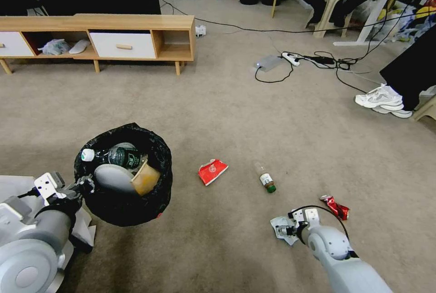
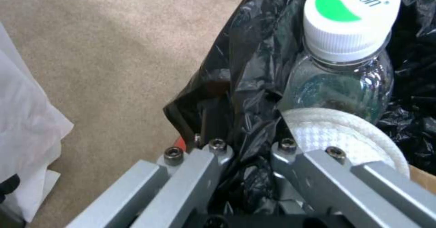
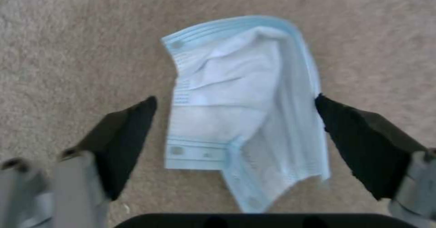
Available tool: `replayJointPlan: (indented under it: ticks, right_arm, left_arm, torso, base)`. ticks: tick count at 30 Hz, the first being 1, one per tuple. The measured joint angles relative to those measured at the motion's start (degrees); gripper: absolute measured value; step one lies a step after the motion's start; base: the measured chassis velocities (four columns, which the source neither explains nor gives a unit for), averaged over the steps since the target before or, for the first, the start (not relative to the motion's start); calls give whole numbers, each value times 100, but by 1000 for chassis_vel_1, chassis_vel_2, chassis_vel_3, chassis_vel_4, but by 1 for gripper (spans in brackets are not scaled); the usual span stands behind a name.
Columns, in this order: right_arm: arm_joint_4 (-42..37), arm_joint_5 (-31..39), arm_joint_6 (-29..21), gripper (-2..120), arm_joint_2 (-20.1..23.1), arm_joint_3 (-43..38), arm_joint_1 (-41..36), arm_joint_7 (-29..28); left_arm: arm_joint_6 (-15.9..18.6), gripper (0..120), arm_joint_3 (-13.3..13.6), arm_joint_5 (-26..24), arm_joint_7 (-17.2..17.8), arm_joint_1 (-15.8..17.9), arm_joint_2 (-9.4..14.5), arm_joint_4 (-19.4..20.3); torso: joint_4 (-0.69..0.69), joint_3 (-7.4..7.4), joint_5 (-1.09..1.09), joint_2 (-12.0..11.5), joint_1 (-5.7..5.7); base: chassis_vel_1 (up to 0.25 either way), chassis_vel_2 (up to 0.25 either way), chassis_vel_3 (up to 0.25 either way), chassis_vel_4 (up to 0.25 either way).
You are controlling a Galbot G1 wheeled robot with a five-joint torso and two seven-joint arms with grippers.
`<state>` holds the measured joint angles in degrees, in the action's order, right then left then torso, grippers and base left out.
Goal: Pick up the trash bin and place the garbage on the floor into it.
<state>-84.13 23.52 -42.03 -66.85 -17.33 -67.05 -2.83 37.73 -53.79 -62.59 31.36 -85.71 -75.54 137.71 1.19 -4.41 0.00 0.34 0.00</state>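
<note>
The floor (image 1: pixel 254 116), a short-pile beige carpet, is seen strewn with litter in front of the robot. The trash bin (image 1: pixel 125 202), lined with a crinkled black bag, is held clear of the carpet at the robot's left by the left gripper (image 2: pixel 247 153), whose fingers are pinched on the bin's rim and liner; the load looks light, though the glossy plastic could slip. Inside the bin a clear bottle (image 2: pixel 338 81) is seen, its white cap reading "estbon" beside a green leaf mark, together with a white lid and a brown paper cup (image 1: pixel 145 177). At the robot's right, the right gripper (image 3: pixel 236 132) is spread wide low over a pale blue face mask (image 3: pixel 245 109) lying flat on the carpet between the fingers; soft and limp, it is probably best pinched across its bunched middle. Farther out lie a flattened red carton (image 1: pixel 212 171), a small bottle (image 1: pixel 265 178) and a crushed red can (image 1: pixel 336 206), their printing too small to be read.
</note>
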Motion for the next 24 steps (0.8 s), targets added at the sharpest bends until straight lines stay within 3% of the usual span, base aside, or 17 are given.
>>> replayJointPlan:
  ticks: [3, 5, 12, 14, 18, 21, 24]
  right_arm:
    - [84, -50, 9, 77, -67, 23, 42, 6]
    - [187, -106, 20, 65, -108, 33, 85, 7]
    - [248, -169, 45, 59, -90, -7, 78, 7]
    - [242, -182, 52, 50, -68, -40, 45, 7]
    - [231, -191, 54, 42, -62, -62, 21, 6]
    - [223, -216, 57, 25, -52, -92, -14, 5]
    - [223, -227, 60, 19, -45, -97, -24, 5]
  left_arm:
    - [-1, 3, -17, -10, -2, 0, 9, -16]
    - [-3, 3, -23, -21, -5, 1, 18, -40]
    - [-10, 3, -20, -28, -23, 17, 33, -80]
    - [-12, 3, -5, -29, -31, 38, 43, -100]
    - [-12, 3, 14, -31, -34, 53, 51, -108]
    - [-12, 3, 29, -34, -41, 72, 72, -132]
    - [-13, 3, 29, -36, -44, 74, 80, -142]
  torso:
    - [0, 0, 0, 0, 0]
    - [0, 0, -1, 0, 0]
    - [0, 1, -1, 0, 0]
    - [0, 1, 0, 0, 0]
    - [0, 1, 0, 0, 0]
    - [0, 1, 0, 0, 0]
    - [0, 1, 0, 0, 0]
  base:
    - [0, 0, 0, 0]
    - [0, 0, 0, 0]
    - [0, 0, 0, 0]
    - [0, 0, 0, 0]
    - [0, 0, 0, 0]
    - [0, 0, 0, 0]
    - [0, 0, 0, 0]
